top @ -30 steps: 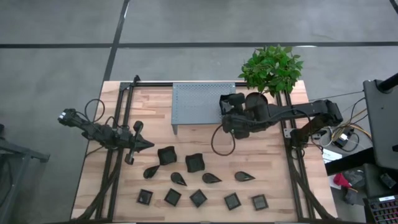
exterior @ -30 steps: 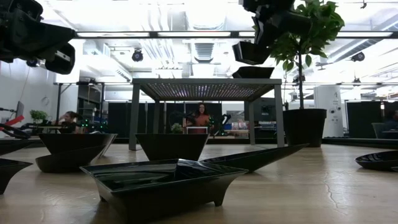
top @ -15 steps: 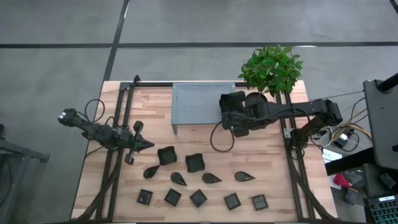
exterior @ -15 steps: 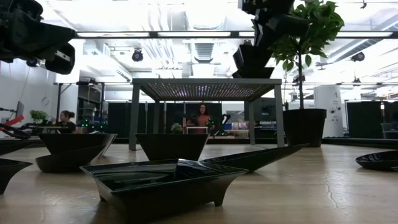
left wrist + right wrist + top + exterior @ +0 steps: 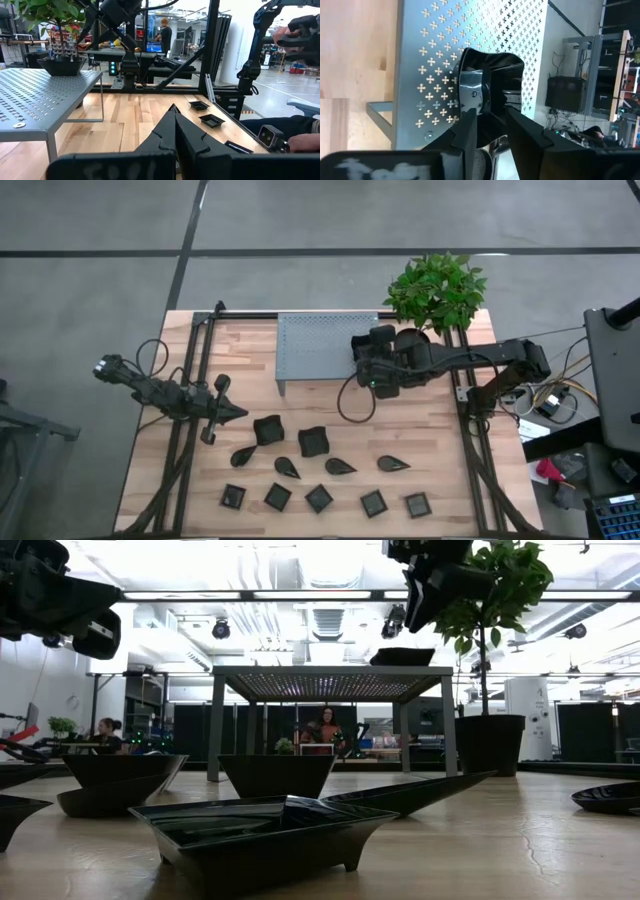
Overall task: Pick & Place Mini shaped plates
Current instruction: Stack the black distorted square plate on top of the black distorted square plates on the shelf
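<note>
A black wavy-edged mini plate (image 5: 490, 75) sits on another one on the grey perforated stand (image 5: 320, 345), near the stand's right end; it also shows in the low view (image 5: 403, 657). My right gripper (image 5: 415, 625) hovers just above it, open. In the right wrist view its fingers (image 5: 470, 127) stand on either side of the plate's near rim. The other black mini plates lie flat on the table's near half: two wavy ones (image 5: 313, 440), a row of teardrops (image 5: 340, 467) and a row of squares (image 5: 319, 498). My left gripper (image 5: 235, 412) waits shut over the table's left side.
A potted plant (image 5: 435, 290) in a black round pot stands at the far right corner, right behind my right arm. Black frame rails (image 5: 190, 400) run along both table sides. Bare wood lies between the stand and the plates. People show in the room beyond the table.
My right gripper carried the wavy plate a little toward the far edge and the left, over the stand's right end. It let the plate go onto another one on the stand's top. The gripper has opened a little; the plate now rests apart from it.
</note>
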